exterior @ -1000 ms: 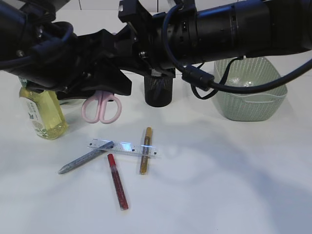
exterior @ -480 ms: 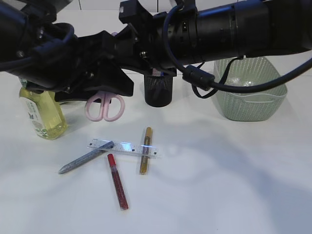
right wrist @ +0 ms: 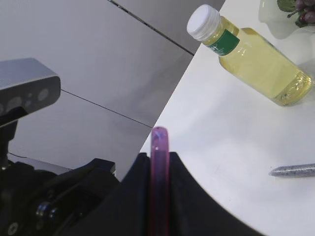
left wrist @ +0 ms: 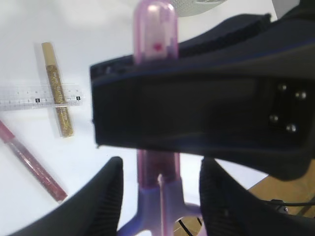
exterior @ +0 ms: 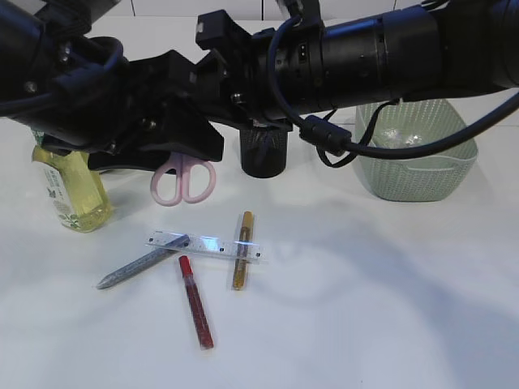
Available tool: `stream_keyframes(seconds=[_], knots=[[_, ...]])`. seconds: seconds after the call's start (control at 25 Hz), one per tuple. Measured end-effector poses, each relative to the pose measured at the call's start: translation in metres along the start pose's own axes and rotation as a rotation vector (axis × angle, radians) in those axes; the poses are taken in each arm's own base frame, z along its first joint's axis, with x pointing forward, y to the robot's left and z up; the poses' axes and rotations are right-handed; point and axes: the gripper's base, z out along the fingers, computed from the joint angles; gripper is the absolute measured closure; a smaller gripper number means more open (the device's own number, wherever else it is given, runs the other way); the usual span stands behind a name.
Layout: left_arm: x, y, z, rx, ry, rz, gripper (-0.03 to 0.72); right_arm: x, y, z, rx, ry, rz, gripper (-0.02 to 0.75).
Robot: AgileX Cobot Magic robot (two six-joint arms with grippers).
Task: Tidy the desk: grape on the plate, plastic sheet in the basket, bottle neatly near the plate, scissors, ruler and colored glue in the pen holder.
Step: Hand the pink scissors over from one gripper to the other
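The white desk (exterior: 389, 308) carries everything. Two black arms cross over its far half and meet above the left-centre.

At the far right stands the green basket (exterior: 418, 162), with a crumpled clear sheet (exterior: 389, 136) inside. Far centre, partly behind the arms, is the black mesh pen holder (exterior: 263, 154). At the far left stands the bottle (exterior: 71, 188) of yellow liquid, upright; the right wrist view shows its white cap and, beyond it, the grape (right wrist: 300, 11) on a plate (right wrist: 275, 22) at the frame's corner.

The pink scissors (exterior: 184, 180) hang in the air between bottle and pen holder, handle loops down, the blades hidden up among the two hands. The right hand (right wrist: 158, 162) is pinching the scissors, its fingers pressed against both sides of the pink part. The left hand (left wrist: 160, 194) has its fingers spread to either side of the scissors, with a gap showing on each side; it does not grip them.

Nearer on the desk lies the clear ruler (exterior: 204, 245), crosswise. The gold glue (exterior: 242, 250) lies across its right end, the silver glue (exterior: 142, 262) touches its left end and slants near-left, and the red glue (exterior: 195, 301) lies nearest, just below the ruler.
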Motion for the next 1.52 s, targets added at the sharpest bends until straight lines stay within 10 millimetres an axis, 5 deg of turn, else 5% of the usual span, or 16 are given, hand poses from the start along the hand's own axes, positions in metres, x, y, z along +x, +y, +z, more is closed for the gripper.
stream_keyframes(seconds=[0.36,0.72,1.52], knots=[[0.0000,0.0014,0.0000,-0.015,0.000,0.018,0.319,0.0000,0.0000,0.0000,0.000,0.000,-0.003,0.652],[0.0005,0.0027,0.0000,-0.030,0.006,0.035,0.200,-0.0003,0.0002,0.0000,-0.002,-0.004,-0.002,0.653],[-0.0035,-0.0039,-0.0096,-0.034,0.021,0.073,0.193,-0.0012,-0.0025,0.0000,0.027,-0.013,-0.012,0.654]])
